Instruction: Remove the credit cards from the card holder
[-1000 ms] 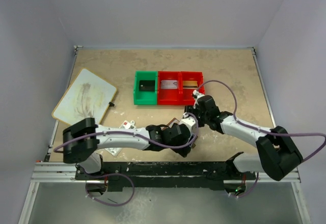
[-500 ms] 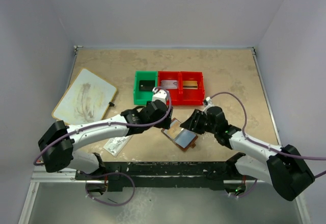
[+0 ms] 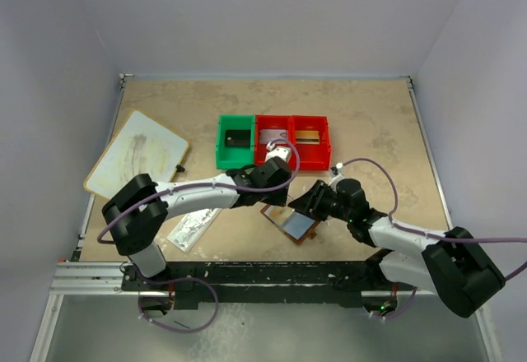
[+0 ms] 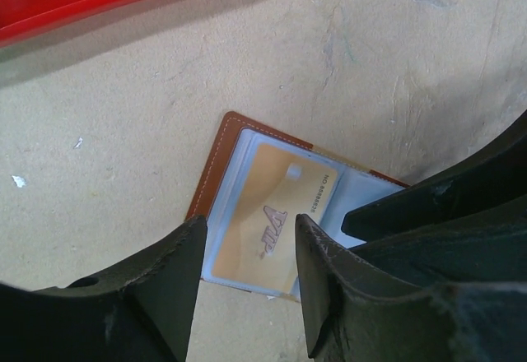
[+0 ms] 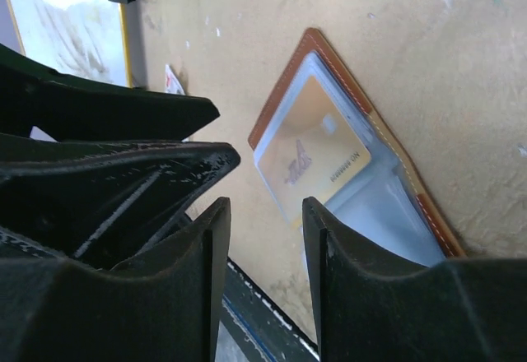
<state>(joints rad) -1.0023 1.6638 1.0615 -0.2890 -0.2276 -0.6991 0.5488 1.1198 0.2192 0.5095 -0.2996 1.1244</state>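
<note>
The brown leather card holder (image 3: 290, 220) lies open and flat on the table, its pale bluish clear pockets facing up. A gold credit card (image 4: 272, 224) sits in one pocket; it also shows in the right wrist view (image 5: 317, 146). My left gripper (image 4: 247, 296) hovers open and empty just above the card holder's far-left edge. My right gripper (image 5: 263, 239) is open and empty, low at the holder's right side. In the top view the left gripper (image 3: 278, 187) and right gripper (image 3: 311, 206) flank the holder.
A green bin (image 3: 235, 142) and two red bins (image 3: 290, 141) stand behind the holder, each with a card inside. A whiteboard (image 3: 136, 164) with a marker lies at the left. A plastic packet (image 3: 189, 229) lies at the front left.
The left gripper has moved right, from beside the green bin to over the card holder's far edge. The right gripper has slid slightly closer to the holder. The holder now lies open.
</note>
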